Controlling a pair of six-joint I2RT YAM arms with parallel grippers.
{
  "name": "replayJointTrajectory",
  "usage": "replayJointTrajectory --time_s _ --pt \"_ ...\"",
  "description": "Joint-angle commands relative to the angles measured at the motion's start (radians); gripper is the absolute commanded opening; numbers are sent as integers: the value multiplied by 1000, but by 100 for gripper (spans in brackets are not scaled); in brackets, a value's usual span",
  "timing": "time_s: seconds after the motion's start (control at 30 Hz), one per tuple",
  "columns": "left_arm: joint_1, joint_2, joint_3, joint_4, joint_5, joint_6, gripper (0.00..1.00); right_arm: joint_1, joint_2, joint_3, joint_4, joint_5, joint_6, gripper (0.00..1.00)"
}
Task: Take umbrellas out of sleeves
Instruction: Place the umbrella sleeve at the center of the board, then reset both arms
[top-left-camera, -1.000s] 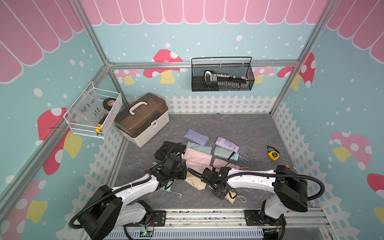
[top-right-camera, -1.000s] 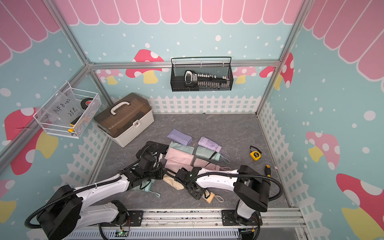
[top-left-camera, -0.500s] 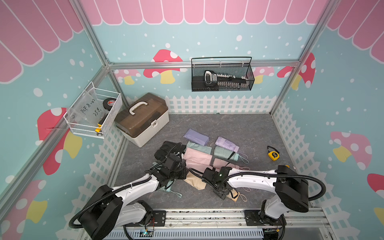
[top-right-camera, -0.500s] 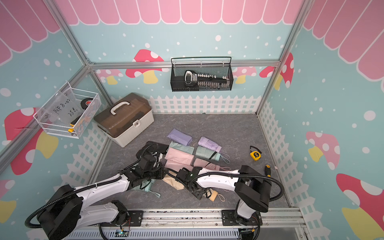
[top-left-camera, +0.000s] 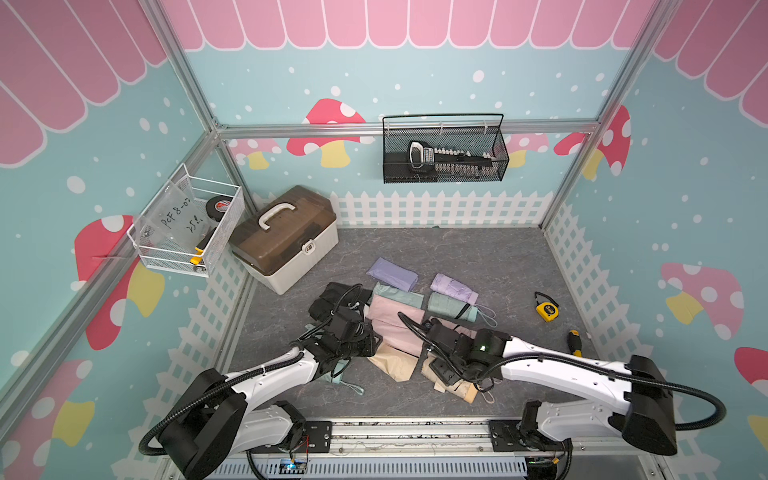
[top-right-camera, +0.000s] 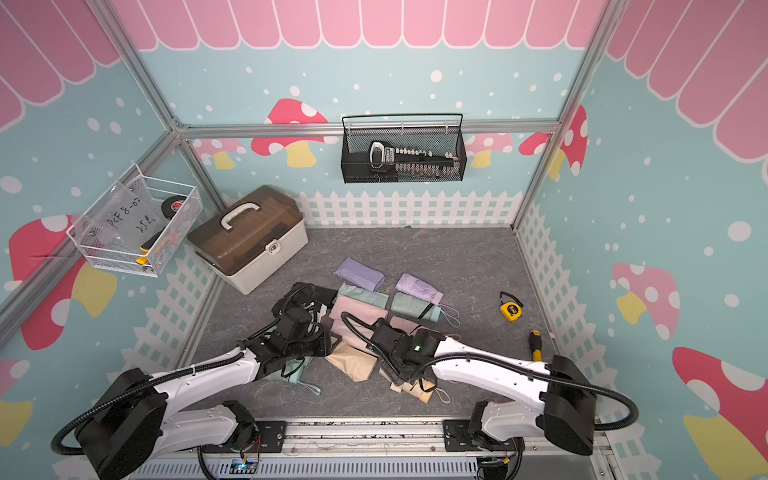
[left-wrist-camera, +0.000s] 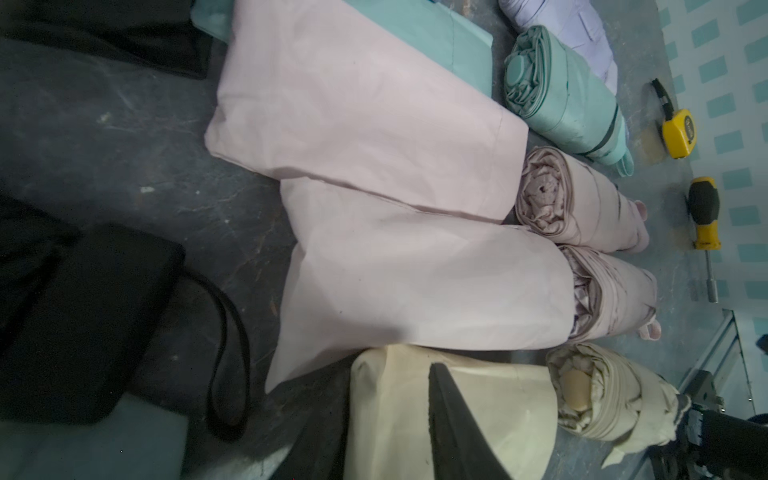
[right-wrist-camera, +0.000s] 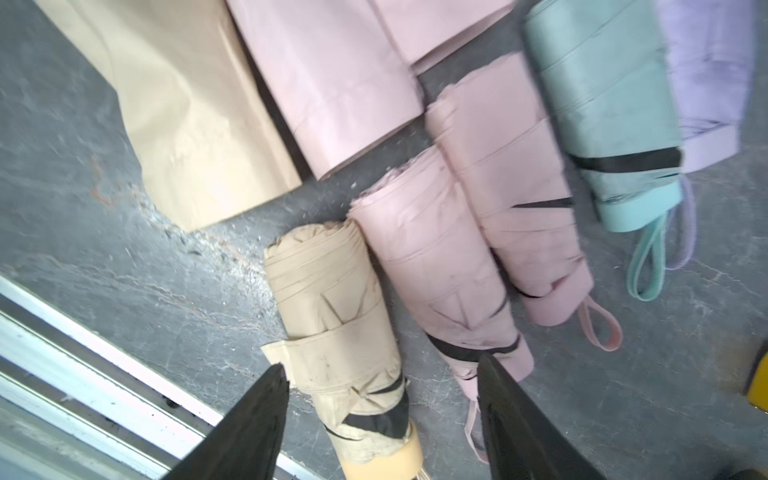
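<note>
Right fingers (right-wrist-camera: 249, 415) widened, empty, raised above cream umbrella (right-wrist-camera: 332, 307) by front rail (right-wrist-camera: 83, 353); left fingers (left-wrist-camera: 453, 424) unclear

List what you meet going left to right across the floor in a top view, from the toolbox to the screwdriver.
toolbox → lilac sleeve → lilac umbrella → tape measure → screwdriver

Both top views look steeply down from high over the front rail (top-left-camera: 395, 430), at the lower frame edge, taking in the whole floor (top-left-camera: 478, 257). Each wrist camera sits close above that floor; both share the cream umbrella (left-wrist-camera: 602, 395) and pink umbrellas (right-wrist-camera: 436, 257).
</note>
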Motion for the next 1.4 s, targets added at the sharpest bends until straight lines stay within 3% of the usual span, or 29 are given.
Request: replayJointTrajectory --time_s 0.0,0.13,0.27,0.47,0.7,0.87,0.97,1.0,1.03,1.2,1.3,1.37 --pt "5 -19 -6 33 18 -26 35 -57 -117 -33 4 57 34 70" --pt "4 -33 1 6 7 -13 49 -130 -242 -69 11 83 36 70" --pt "4 -95 21 -82 -94 5 65 -192 -308 -87 21 125 39 70" --pt "6 -196 63 -171 -155 16 66 -218 -396 -63 60 226 51 73" --pt "6 -313 57 -159 -59 -10 64 -237 -420 -73 120 265 34 73" --pt "6 -387 41 -131 -61 -10 64 -254 -512 -145 225 376 -23 97" --pt "7 -439 39 -130 -124 -1 70 -256 -633 -238 356 433 -115 99" --pt "8 -454 39 -135 -153 0 79 -256 -677 -270 396 461 -142 99" --pt "12 -467 41 -141 -182 6 99 -256 -724 -318 450 495 -185 99" --pt "72 -479 45 -119 -257 44 99 -256 -933 -568 786 677 -462 99" --pt "142 -457 36 -71 -247 56 99 -257 -977 -715 998 713 -619 99" --pt "199 -438 26 -44 -218 39 99 -260 -972 -772 1086 721 -622 99"
